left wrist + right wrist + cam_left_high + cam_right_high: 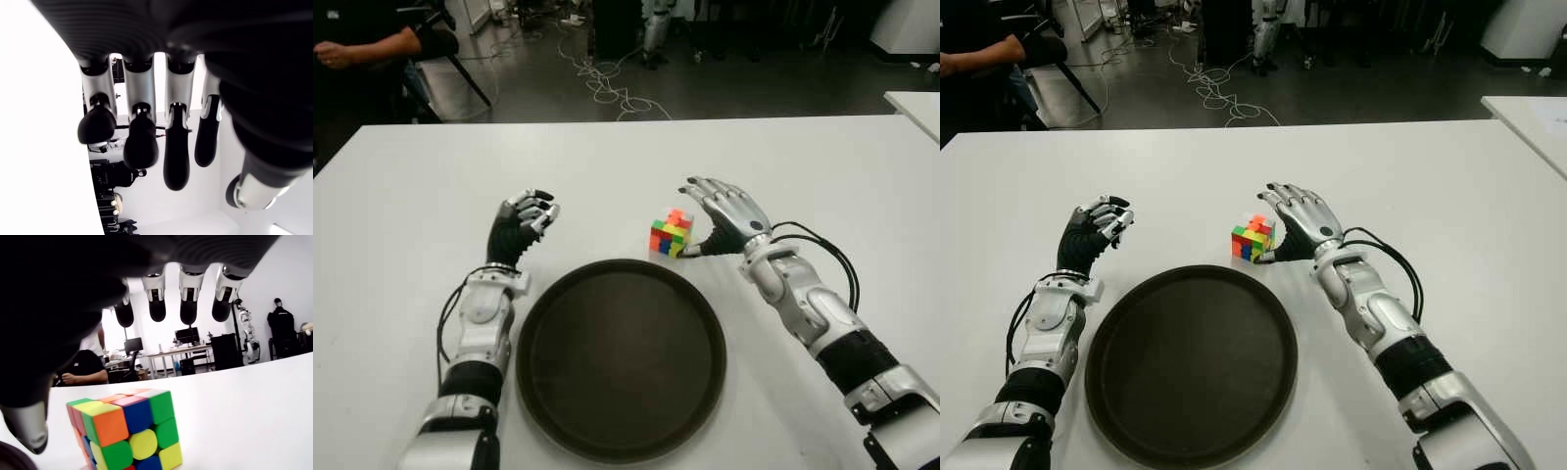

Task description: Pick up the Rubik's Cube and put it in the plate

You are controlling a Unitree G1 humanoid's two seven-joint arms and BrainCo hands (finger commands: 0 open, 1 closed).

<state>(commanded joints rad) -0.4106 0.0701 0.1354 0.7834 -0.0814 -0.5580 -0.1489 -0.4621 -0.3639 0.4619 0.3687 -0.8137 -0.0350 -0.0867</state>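
The Rubik's Cube (pixel 671 233) stands on the white table (pixel 431 196) just beyond the far rim of the round dark plate (pixel 622 362). My right hand (pixel 703 220) is open right beside the cube, on its right. Its thumb tip reaches toward the cube's base and its fingers (pixel 188 308) are spread above and beyond the cube (pixel 124 431), not closed on it. My left hand (pixel 533 213) is idle left of the plate's far edge, with fingers (pixel 139 142) loosely bent and holding nothing. The plate has nothing in it.
A seated person's arm (pixel 362 44) shows beyond the table's far left corner. Cables (pixel 607 83) lie on the floor behind the table. The corner of another white table (pixel 915 103) shows at the far right.
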